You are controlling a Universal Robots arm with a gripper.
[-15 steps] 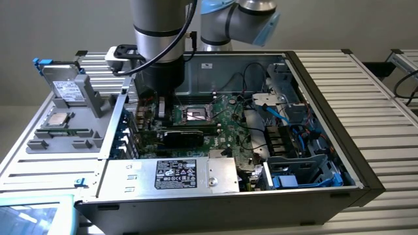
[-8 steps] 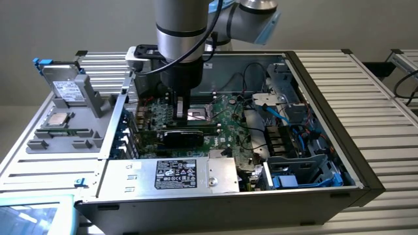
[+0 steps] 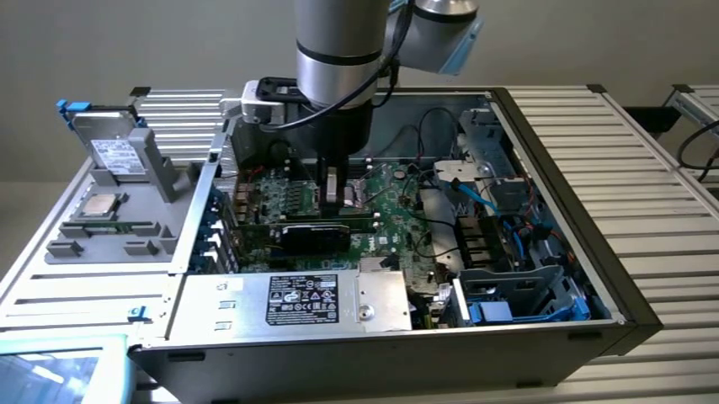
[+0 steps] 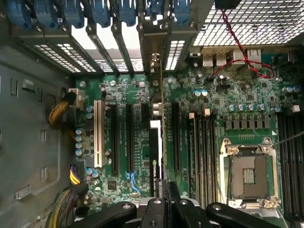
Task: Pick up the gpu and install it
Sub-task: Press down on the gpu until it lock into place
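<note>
The gpu (image 3: 311, 234), a green card with a black heatsink block, stands on edge on the motherboard (image 3: 396, 200) inside the open computer case (image 3: 561, 168). My gripper (image 3: 335, 200) reaches straight down into the case and is shut on the card's upper edge. In the wrist view the gpu (image 4: 155, 149) appears edge-on, lined up along an expansion slot, with its bracket end towards the rear slot openings. The gripper (image 4: 164, 202) sits directly over it. Whether the card is fully seated in the slot cannot be told.
A silver power supply (image 3: 301, 299) with a black label fills the case's near side. Blue cables (image 3: 483, 198) and a drive cage (image 3: 523, 295) crowd the exterior view's right. The bare CPU socket (image 4: 249, 173) and black slots (image 4: 116, 137) flank the card. A grey tray (image 3: 67, 252) outside holds spare parts.
</note>
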